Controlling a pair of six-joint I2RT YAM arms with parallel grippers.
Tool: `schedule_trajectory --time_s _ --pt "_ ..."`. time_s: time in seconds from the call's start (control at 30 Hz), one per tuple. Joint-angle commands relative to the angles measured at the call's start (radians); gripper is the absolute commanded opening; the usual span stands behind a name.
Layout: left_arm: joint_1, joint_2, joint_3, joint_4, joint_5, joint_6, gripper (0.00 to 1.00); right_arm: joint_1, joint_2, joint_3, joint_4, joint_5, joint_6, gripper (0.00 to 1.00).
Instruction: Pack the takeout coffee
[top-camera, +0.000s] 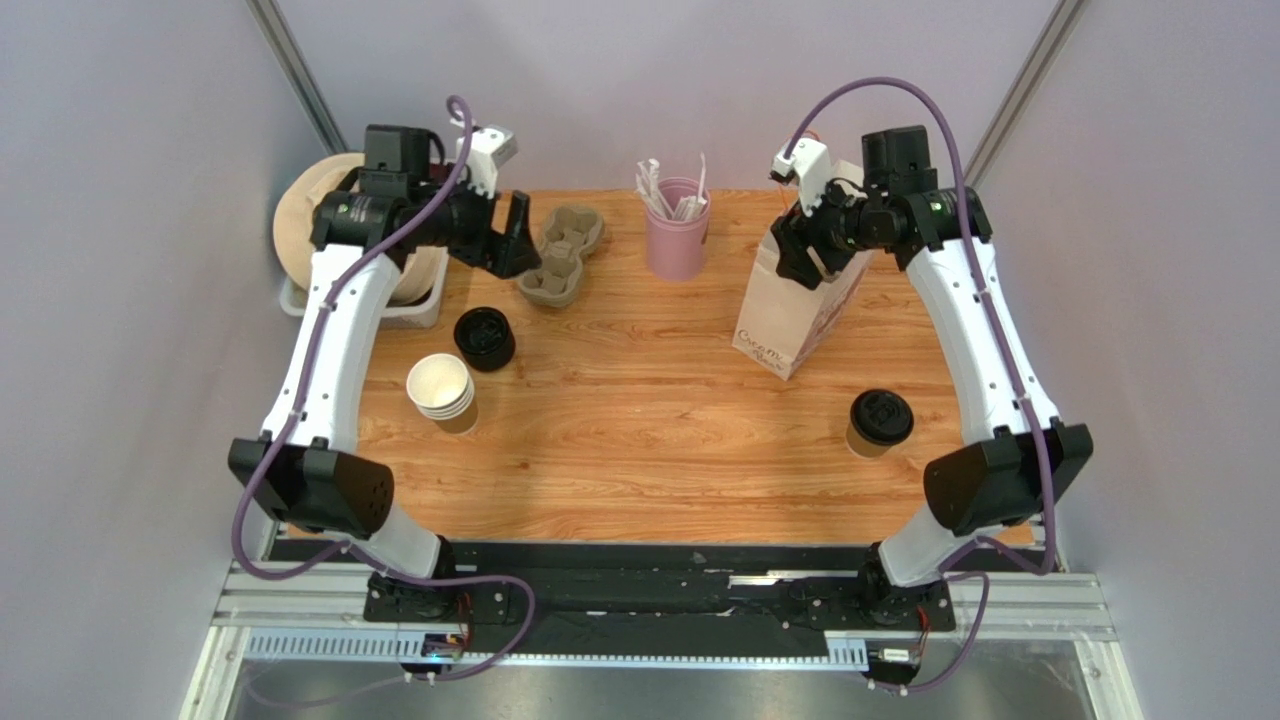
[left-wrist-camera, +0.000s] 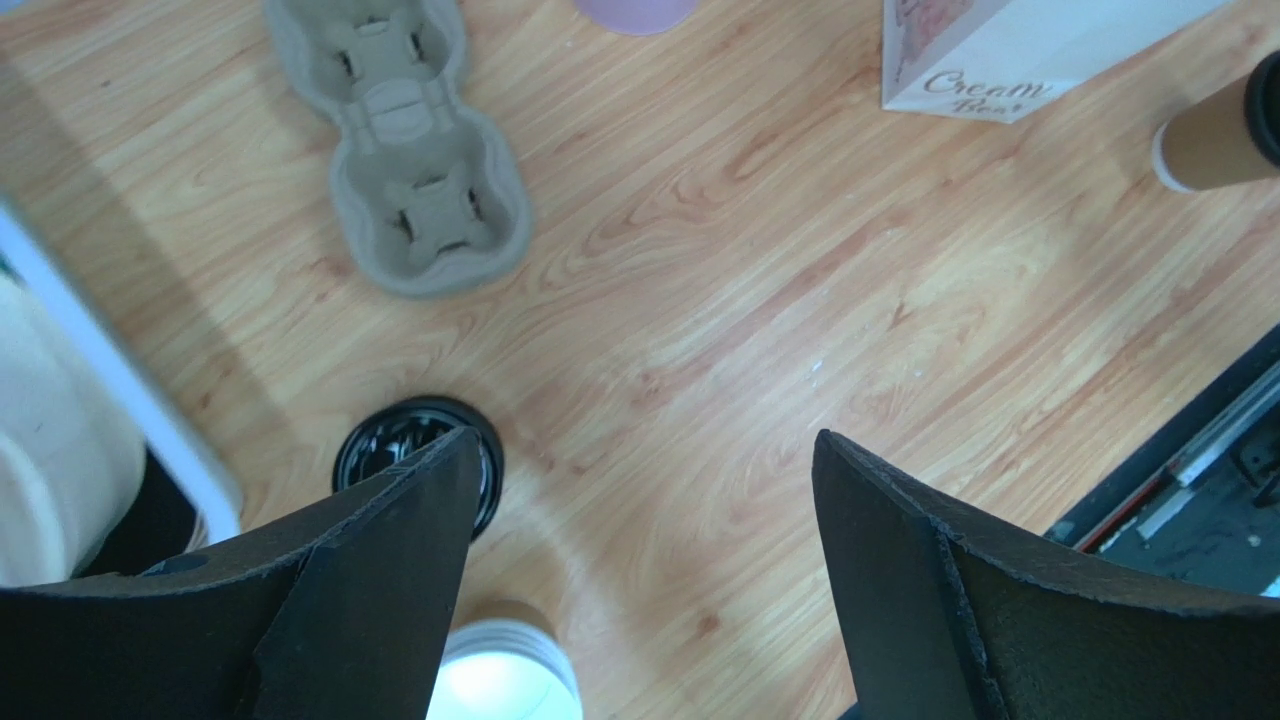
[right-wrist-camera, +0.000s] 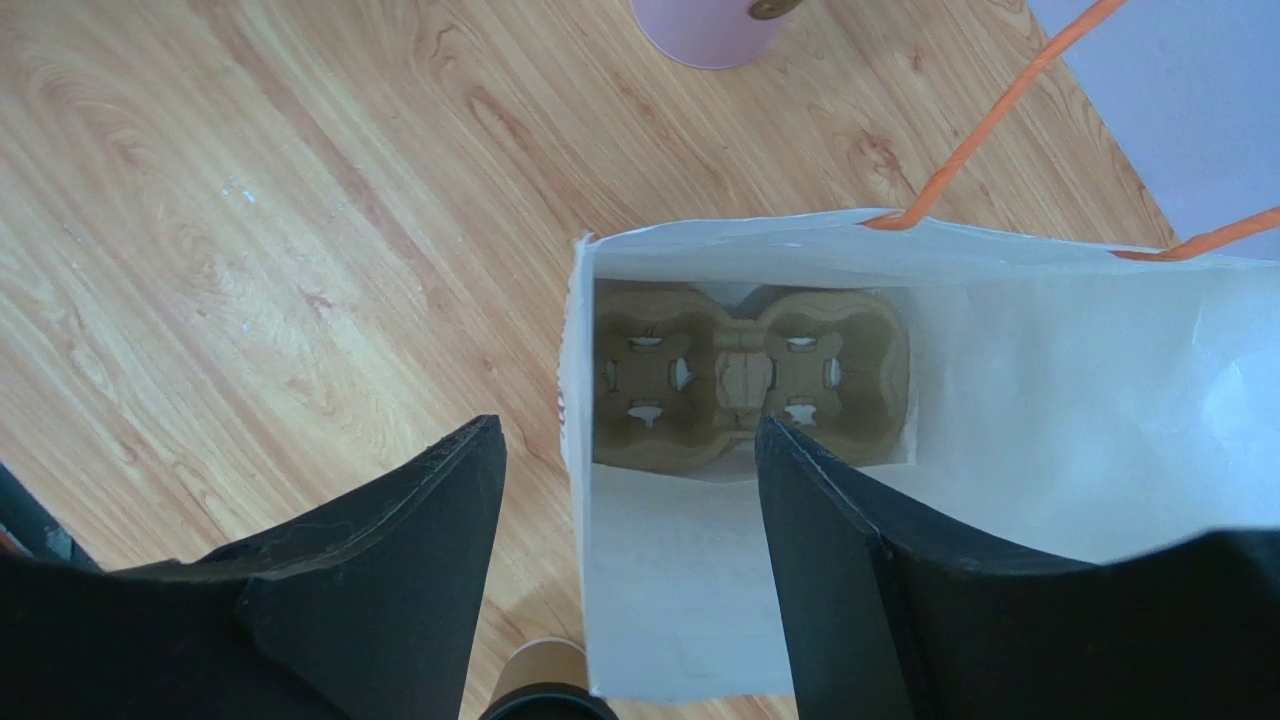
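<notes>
Wooden table (top-camera: 661, 450) between pale lilac walls (top-camera: 135, 225); metal frame (top-camera: 661, 648) below, perhaps aluminium.

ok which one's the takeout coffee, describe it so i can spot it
Find the white paper bag standing on the right half of the wooden table. Just in front of it, toward the near edge, stands the takeout coffee, alone. It is the only brown cup capped in black; the open-topped cup stack sits far left.
</notes>
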Motion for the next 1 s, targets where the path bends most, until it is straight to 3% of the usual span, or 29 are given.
schedule_trajectory --time_s 0.0,0.1,0.23,0.4,0.7,0.9,0.97 --pt "0.038 -0.182 -0.122 -0.001 -0.012 0.063 0.91 0.002 0.03 0.091 0.055 0.032 0.042 0.66" --pt "0.045 -0.245 -0.205 0.027 -0.043 0.075 0.93 0.01 0.057 0.102 0.033 0.04 0.028 0.63" --pt "0.062 -0.275 -0.229 0.031 -0.074 0.081 0.95 0.044 0.079 0.097 -0.041 0.032 0.001 0.47" --pt "0.084 -0.267 -0.222 0.03 -0.058 0.064 0.95 0.111 0.06 0.03 -0.054 0.072 -0.019 0.41" --pt "0.096 -0.279 -0.244 0.048 -0.034 0.055 0.95 0.12 0.051 0.001 -0.026 0.135 -0.007 0.28" --pt "0.101 -0.293 -0.265 0.063 -0.02 0.054 0.95 0.137 0.077 0.056 -0.04 0.172 0.008 0.05" --pt "0.104 -0.298 -0.27 0.068 -0.02 0.052 0.95 0.153 0.085 0.085 -0.056 0.178 0.014 0.03"
